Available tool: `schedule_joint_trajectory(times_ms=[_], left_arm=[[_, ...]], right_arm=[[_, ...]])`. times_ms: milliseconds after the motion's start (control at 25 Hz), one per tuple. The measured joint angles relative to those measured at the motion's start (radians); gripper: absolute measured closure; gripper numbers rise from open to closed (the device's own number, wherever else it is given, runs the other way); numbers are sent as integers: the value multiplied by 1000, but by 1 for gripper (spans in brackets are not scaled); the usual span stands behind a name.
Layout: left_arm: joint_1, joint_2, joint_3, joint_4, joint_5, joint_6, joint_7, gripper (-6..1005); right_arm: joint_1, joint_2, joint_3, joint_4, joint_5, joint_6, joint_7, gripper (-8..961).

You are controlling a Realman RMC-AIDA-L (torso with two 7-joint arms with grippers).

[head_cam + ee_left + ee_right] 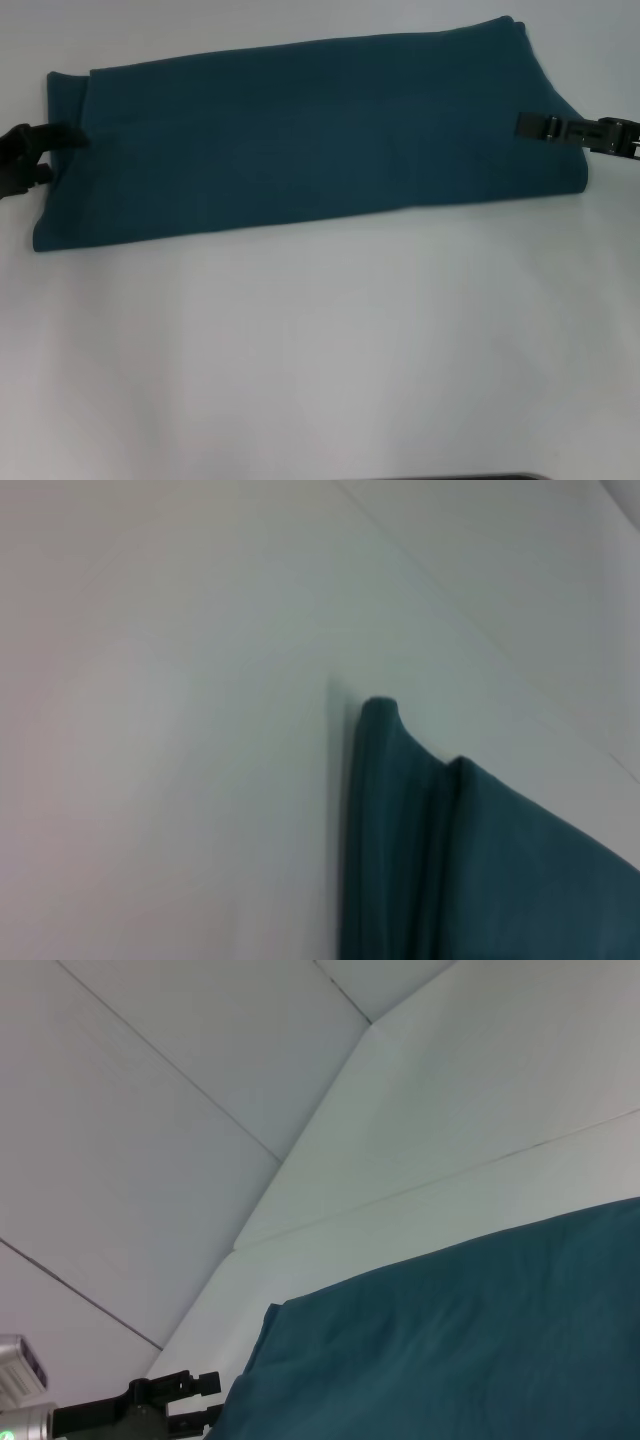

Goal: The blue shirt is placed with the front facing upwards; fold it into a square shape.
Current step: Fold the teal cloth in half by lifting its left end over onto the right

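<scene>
Folded into a long dark teal-blue cotton band, the blue shirt (310, 135) stretched across the far half of the plain white table (320, 350), one end toward the robot's left, the other toward its right, plain cloth uppermost. No lettering, label or brand legible on any visible face. At the left end, the black left claw (40, 150) with fingers spread, upper fingertip reaching over the shirt's short edge, the lower one just beside it. At the right end, the black right claw (535, 126) lying over the cloth near the edge; whether open or closed on the fabric, impossible to tell. Layered fold edges of the shirt (450, 860) seen from the left wrist, white panelled wall beyond. Nothing else on the table around the shirt (460, 1350); a dark strip at the near edge, unidentifiable.
</scene>
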Motion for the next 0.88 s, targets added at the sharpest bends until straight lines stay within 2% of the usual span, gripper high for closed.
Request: schedule_joint_trajectory(times_ms=[360, 600, 880], left_arm=[[-9, -2, -2, -2, 0, 43, -3, 207], [8, -3, -10, -48, 0, 15, -13, 207], [13, 6, -7, -42, 4, 2, -21, 207]], right_arm=[[-3, 0, -3, 0, 0, -5, -3, 85], [-3, 0, -2, 0, 0, -5, -3, 85], [-3, 0, -5, 0, 0, -1, -1, 85]])
